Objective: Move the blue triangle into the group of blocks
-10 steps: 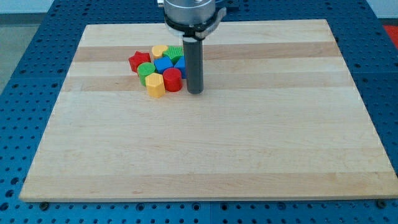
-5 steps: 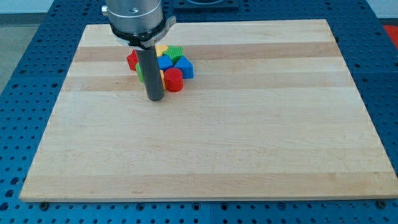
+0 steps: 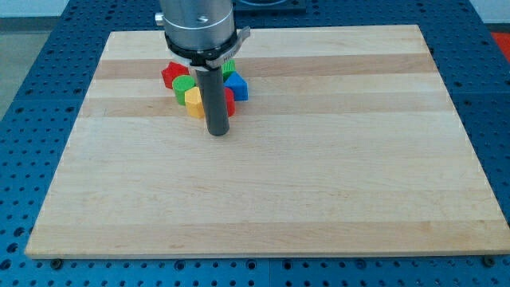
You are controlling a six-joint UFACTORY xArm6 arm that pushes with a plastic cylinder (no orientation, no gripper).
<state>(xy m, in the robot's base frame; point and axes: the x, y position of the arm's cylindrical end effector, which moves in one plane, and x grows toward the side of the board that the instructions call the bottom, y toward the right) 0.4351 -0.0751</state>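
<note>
Your arm carries no claw, only a rod whose tip [image 3: 217, 132] rests just near of the cluster, the blue triangle [image 3: 237, 86] at its right edge.

Pale, smooth, matt wooden board [image 3: 319, 183]; glossy plastic-looking blue triangle [image 3: 237, 85]; matt dark rod [image 3: 215, 100] under a metallic collar [image 3: 199, 28].

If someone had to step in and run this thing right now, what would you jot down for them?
My tip rests on the board, just below the cluster and in front of the red block.
The blue triangle sits at the cluster's right edge, against the red block.
The yellow block, green block and red star are at the left.
Done: the triangle looks joined.
Left: perhaps nothing; the rod hides the middle.
</note>
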